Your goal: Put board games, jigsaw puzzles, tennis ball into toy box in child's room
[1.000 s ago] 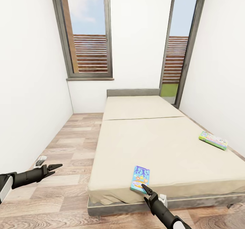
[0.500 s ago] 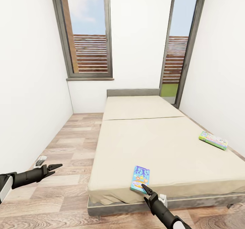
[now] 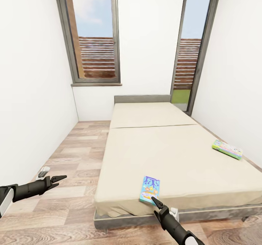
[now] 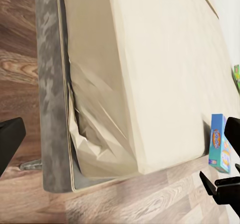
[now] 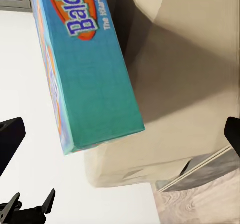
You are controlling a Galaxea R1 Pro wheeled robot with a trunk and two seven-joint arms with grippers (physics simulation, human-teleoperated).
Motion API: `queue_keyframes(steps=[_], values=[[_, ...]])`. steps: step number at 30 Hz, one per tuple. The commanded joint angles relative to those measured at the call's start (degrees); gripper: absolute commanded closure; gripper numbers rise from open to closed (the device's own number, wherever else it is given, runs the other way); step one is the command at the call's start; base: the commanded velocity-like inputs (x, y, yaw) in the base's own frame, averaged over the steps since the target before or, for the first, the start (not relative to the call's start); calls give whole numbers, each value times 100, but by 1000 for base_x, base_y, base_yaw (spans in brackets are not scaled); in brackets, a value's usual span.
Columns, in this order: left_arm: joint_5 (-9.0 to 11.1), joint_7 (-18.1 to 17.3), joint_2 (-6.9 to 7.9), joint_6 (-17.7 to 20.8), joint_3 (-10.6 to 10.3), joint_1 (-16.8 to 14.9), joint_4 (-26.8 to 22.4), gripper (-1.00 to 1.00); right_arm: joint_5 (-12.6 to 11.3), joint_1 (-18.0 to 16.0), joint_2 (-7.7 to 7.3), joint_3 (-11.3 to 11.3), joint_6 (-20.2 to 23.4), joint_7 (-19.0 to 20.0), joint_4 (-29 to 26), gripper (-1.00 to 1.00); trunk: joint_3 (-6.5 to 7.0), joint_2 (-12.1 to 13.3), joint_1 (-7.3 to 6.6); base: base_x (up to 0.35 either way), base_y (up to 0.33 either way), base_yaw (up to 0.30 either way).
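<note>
Blue-purple print marked the nearer board game (image 3: 150, 190), which lay flat on the bed (image 3: 171, 154) right at the foot edge, one short end overhanging the mattress rim toward the robot. Its long axis ran up the bed toward the headboard, nearly in line with the right arm's reach. The right gripper (image 3: 154, 201) sat just off that overhanging end, pointing at it; in the right wrist view the box's teal end (image 5: 95, 99) loomed between two dark fingertips standing wide apart at either side, with nothing clamped between them.

A second, green-edged board game (image 3: 227, 149) rested near the bed's right-hand edge, well apart from the first and from either arm.

Over the wood floor (image 3: 72, 154) to the left of the bed hung the left gripper (image 3: 58, 180), its fingers parted and empty, clearly the farther of the two from the blue box.

My judgement: the overhang gave the right gripper a free edge to close across the box's thin dimension, approaching along its length. Room looked open above the mattress; below the box, the grey bed frame and crumpled sheet corner crowded the lower finger's path.
</note>
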Motion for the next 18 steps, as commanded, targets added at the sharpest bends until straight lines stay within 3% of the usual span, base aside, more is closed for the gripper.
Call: queue_keyframes(steps=[1, 18], values=[[18, -8, 1, 39, 4, -3, 2, -100, -21, -4, 6, -31, 48, 10, 0, -100, -6, -3, -2, -52, 0, 0], [18, -8, 1, 39, 3, -3, 2, -100, -21, -4, 6, -31, 48, 17, 0, -100, -6, -3, -2, -9, 0, 0]])
